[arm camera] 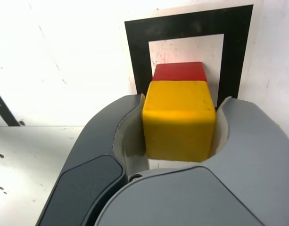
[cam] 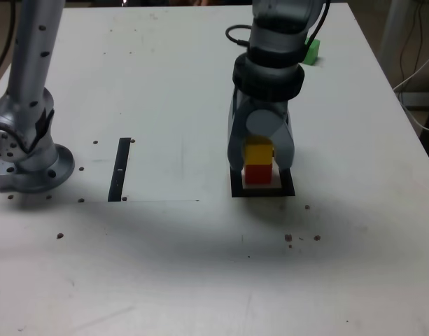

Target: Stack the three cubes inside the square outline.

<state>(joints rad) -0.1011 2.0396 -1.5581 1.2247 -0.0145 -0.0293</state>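
Right now the biggest risk is the release: the yellow cube [cam: 258, 152] sits on the red cube [cam: 257, 173], and if the fingers part unevenly or drag on a face while lifting, the top block could slide off or pull the red one out of the square outline [cam: 263, 190]. The wrist view hints at a second cause (the yellow cube [arm camera: 179, 118] looks set a little nearer the camera than the red cube [arm camera: 178, 71], though the viewing angle may account for that), so an overhang could tip it once support goes.

The gripper [cam: 259, 155] is narrowed to cube width, its pale inner pads [arm camera: 131, 136] pressed against the two side faces of the yellow cube, pinching it. Nothing else appears to touch the fingers; whether they brush the red cube below I cannot tell.

The red cube rests inside the white centre of the outline [arm camera: 137, 52]. The green cube [cam: 311, 51] lies well apart on the table [cam: 165, 84], behind the arm, not yet stacked.
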